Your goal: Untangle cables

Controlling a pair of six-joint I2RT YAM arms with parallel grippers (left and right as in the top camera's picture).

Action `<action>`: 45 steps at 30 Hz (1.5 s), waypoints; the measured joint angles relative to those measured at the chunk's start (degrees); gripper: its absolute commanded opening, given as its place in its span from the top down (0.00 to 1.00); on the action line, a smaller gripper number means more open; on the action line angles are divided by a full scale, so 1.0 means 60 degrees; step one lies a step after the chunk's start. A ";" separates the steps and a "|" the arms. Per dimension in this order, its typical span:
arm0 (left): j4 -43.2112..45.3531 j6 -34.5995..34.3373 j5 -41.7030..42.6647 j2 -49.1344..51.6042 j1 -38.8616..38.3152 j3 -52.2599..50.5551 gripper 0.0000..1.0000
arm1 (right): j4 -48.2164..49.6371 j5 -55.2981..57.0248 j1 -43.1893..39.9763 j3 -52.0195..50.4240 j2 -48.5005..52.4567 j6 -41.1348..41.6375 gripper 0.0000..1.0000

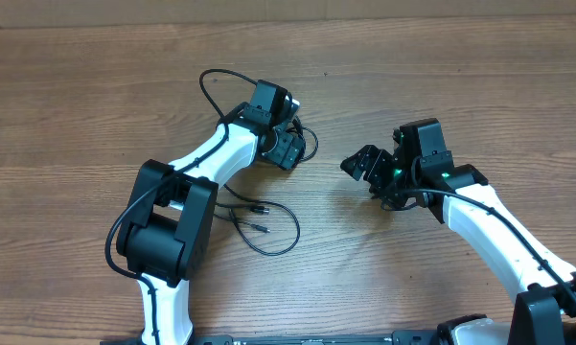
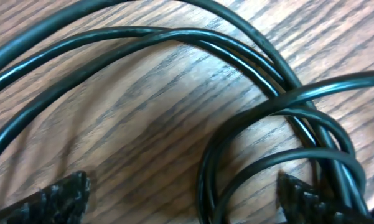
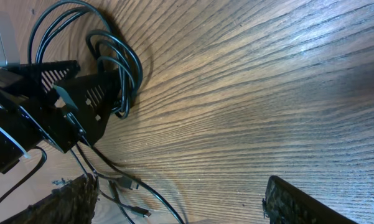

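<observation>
The left gripper (image 1: 297,144) is hovering low over the wooden table (image 1: 479,77) with its jaws standing wide apart, gripping nothing. In the left wrist view its two fingers (image 2: 56,199) are sitting at either side of the frame, and loops of the cables (image 2: 236,56) are lying flat on the wood between them, bunching and crossing one another close to the finger on the right side of that view. The overhead view is showing the cables (image 1: 273,230) spreading from under this gripper: one small loop is sticking out to the right of it, and a wider loop is trailing down beside that arm's base, with two small plugs (image 1: 262,208) lying just beside each other inside it. The right gripper (image 1: 364,165) is waiting well apart from the tangle, facing it across bare wood, its jaws also open wide and holding nothing.
</observation>
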 measured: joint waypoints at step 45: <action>-0.6921 -0.3049 0.8058 -0.0710 0.1778 0.3395 0.96 | 0.4459 -0.5847 0.0000 0.0000 0.0000 0.3687 0.27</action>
